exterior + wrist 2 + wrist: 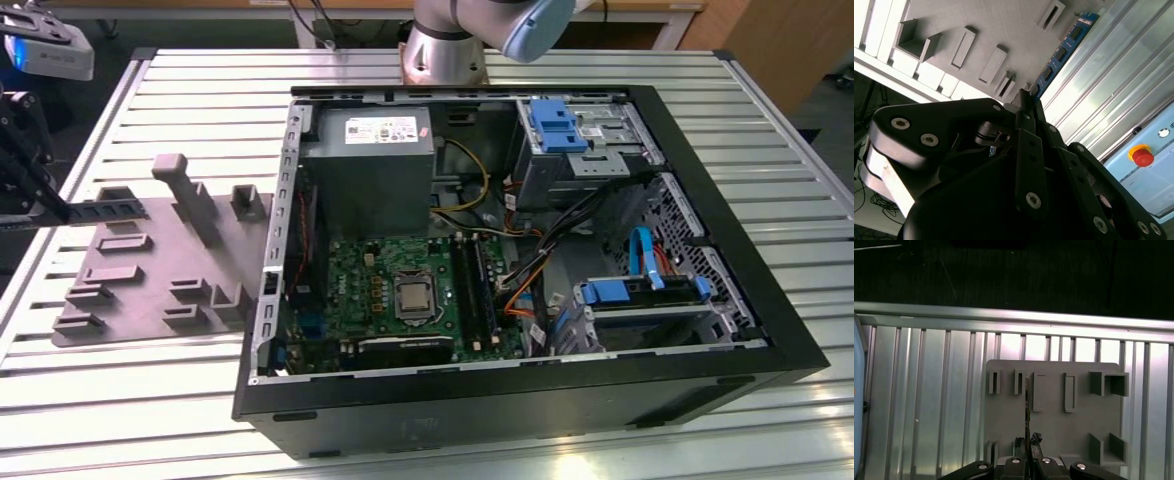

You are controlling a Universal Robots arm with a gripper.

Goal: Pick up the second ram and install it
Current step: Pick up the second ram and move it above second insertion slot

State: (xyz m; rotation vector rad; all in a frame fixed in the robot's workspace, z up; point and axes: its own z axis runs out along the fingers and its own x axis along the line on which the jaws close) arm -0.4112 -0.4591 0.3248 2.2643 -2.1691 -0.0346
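Clamps the second ram (107, 210) by its middle in the gripper (60, 207), fingers (1028, 135) pressed tight on its flat faces. Juts out on both sides of the fingertips, edge-on in the first wrist view, over the grey fixture plate (1004, 420). Stands well clear of the open computer case (747, 340) off to the side.

Arm (445, 45): silver-grey metal tube w/ light-blue joint cap (541, 25). Pincer (1026, 97): matte black, rounded housing, flat linkage bars, silver hex screws (1033, 200) at pivots.
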